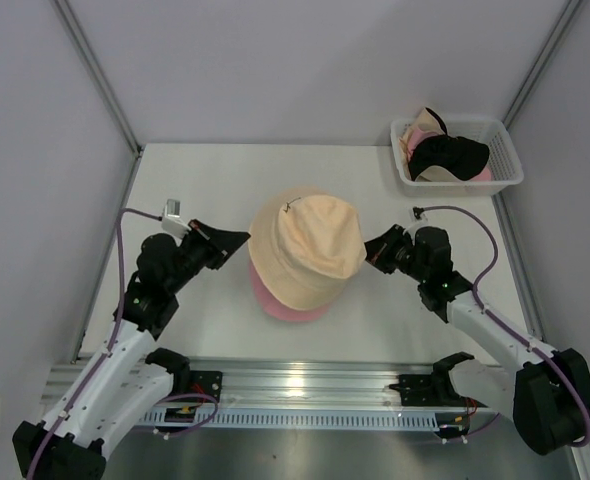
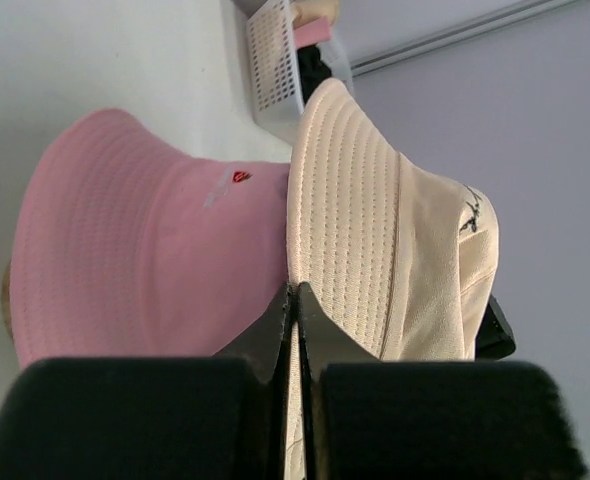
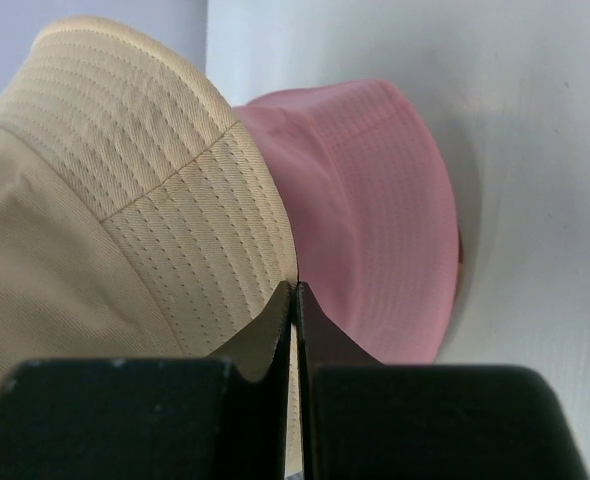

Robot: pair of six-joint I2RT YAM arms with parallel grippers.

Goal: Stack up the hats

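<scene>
the left gripper [image 1: 237, 238] and right gripper [image 1: 371, 246] are each clamping the peach hat [image 1: 310, 248] by its brim. lowering both sides evenly over the pink hat [image 1: 285, 308] is looking wisest.

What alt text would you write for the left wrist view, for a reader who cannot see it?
The left end effector is shut on the brim of a peach hat. The peach hat partly covers a pink hat next to it. A white lattice basket stands in the background.
</scene>
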